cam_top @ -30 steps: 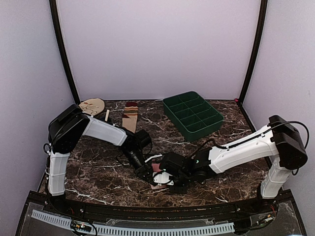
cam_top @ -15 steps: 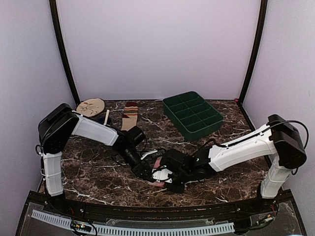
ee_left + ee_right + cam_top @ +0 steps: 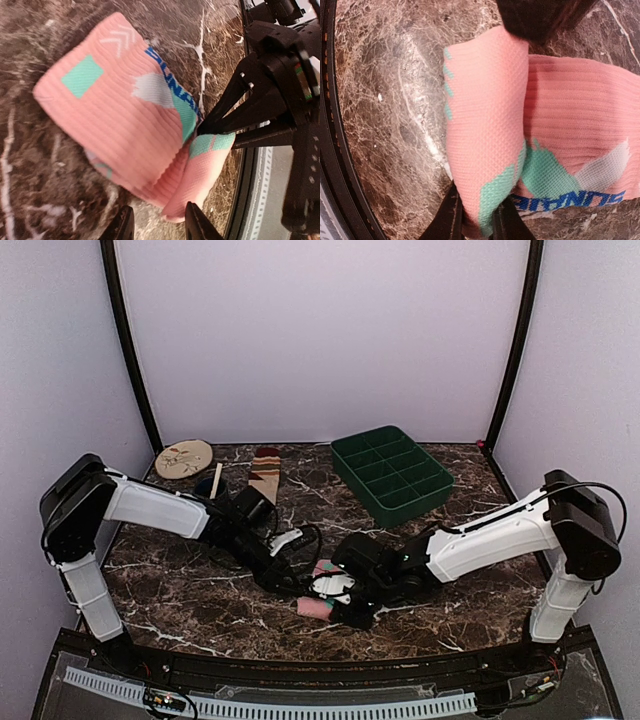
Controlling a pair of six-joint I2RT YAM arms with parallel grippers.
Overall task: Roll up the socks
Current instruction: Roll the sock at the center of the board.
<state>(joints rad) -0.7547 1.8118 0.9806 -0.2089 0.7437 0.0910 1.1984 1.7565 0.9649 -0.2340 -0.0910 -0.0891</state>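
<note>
The pink sock (image 3: 125, 125) lies on the marble surface (image 3: 180, 580) near its front edge, between the two arms. One end has been lifted and turned back over the ribbed body, so a loose first fold of the roll is formed. In the right wrist view that folded flap is seen pinched between the closed-in fingers of the right tool (image 3: 475, 220), near the teal patch. It is judged to be held there so that the fold cannot spring open while the roll is started.

The left tool (image 3: 157, 227) is set low beside the same fold. Its fingers are parted fairly wide and the sock's folded end is seen between them. Whether it is there to steady the sock's body or to take over the fold, or is on its way elsewhere, is not clear. Whether the sock is pressed by it cannot be told either, since only a dark part of it shows at the top of the right wrist view.

The tan striped sock (image 3: 264, 475) is laid flat at the back of the surface, well apart and untouched, beside the round patterned plate (image 3: 184, 457). A green compartment tray (image 3: 392, 472) stands at the back right.
</note>
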